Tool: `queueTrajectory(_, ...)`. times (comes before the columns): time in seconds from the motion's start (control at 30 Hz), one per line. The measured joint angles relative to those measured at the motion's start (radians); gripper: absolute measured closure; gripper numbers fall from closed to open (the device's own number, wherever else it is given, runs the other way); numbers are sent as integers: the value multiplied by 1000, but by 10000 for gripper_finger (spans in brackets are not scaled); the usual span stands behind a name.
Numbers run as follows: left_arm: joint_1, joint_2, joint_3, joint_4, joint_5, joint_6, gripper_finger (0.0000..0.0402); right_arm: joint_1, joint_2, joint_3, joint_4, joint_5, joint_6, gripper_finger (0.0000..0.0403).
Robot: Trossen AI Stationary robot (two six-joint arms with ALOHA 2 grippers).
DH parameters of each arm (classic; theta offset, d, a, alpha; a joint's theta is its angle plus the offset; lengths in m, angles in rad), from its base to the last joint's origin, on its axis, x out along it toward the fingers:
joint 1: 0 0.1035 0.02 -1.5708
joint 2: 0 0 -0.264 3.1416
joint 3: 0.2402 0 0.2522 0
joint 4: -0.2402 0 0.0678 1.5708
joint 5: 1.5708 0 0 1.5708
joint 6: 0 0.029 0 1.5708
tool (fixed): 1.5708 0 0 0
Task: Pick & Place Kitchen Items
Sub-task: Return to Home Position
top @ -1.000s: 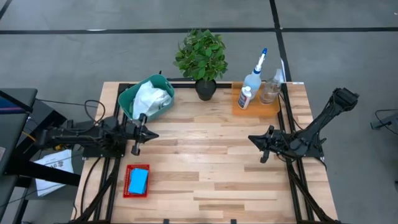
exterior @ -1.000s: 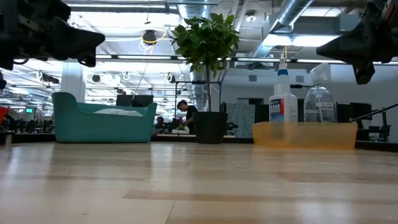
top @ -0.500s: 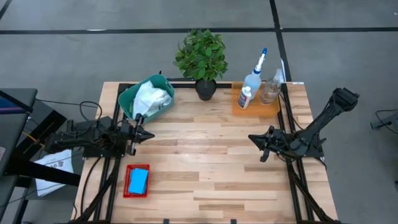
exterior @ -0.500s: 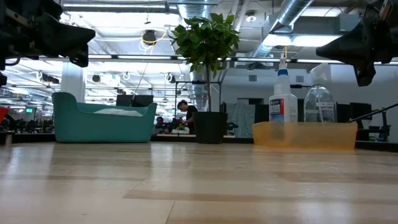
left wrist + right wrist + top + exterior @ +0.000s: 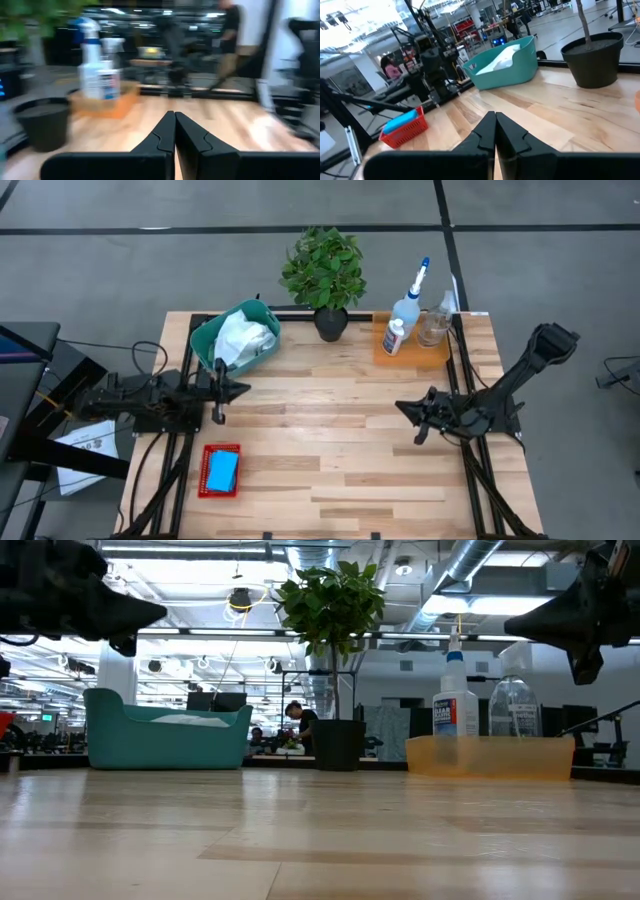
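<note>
Pulled back toward the table [image 5: 330, 450] edge, the left gripper [image 5: 236, 388] hovers level, fingers pressed together, holding nothing. Opposite it, the right gripper [image 5: 402, 407] hangs with fingers likewise together.

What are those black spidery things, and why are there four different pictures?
They are two robot arms at a wooden table. One camera looks down from above, one peeks along the tabletop, and one rides on each arm's wrist. The left arm and right arm both have their jaws shut, holding nothing. On the table: a teal bin with a white cloth, a red basket with a blue sponge, an orange tray holding clear spray bottles and a small white bottle, and a leafy green plant.
</note>
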Motion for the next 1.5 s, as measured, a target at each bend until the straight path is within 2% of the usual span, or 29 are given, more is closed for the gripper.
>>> queueTrajectory(0.07, -41, 0, 0, 1, -87, 17, 401, 1, 33, 0, 33, 0, 0, 403)
queueTrajectory(0.3, -171, 0, 0, -19, -217, 80, 401, 3, 121, 47, 43, 0, -21, 403)
queueTrajectory(0.47, -178, 0, 0, -22, -148, 121, 401, 4, 140, 85, 44, 0, -56, 403)
queueTrajectory(0.67, -163, 0, 0, -25, -146, 92, 401, 3, 142, 84, 32, 8, -55, 403)
queueTrajectory(0.83, -163, 22, 0, -31, -147, 97, 397, -51, 141, 84, 33, -7, -60, 403)
queueTrajectory(1.1, -164, 90, 0, 7, -152, 68, 394, -211, 141, 84, 93, -246, -238, 403)
queueTrajectory(1.3, -164, 136, 0, 11, -151, 71, 395, -408, 140, 84, 235, -647, -447, 403)
queueTrajectory(1.5, -164, 175, 0, 14, -150, 72, 394, -506, 66, -14, 315, -786, -494, 403)
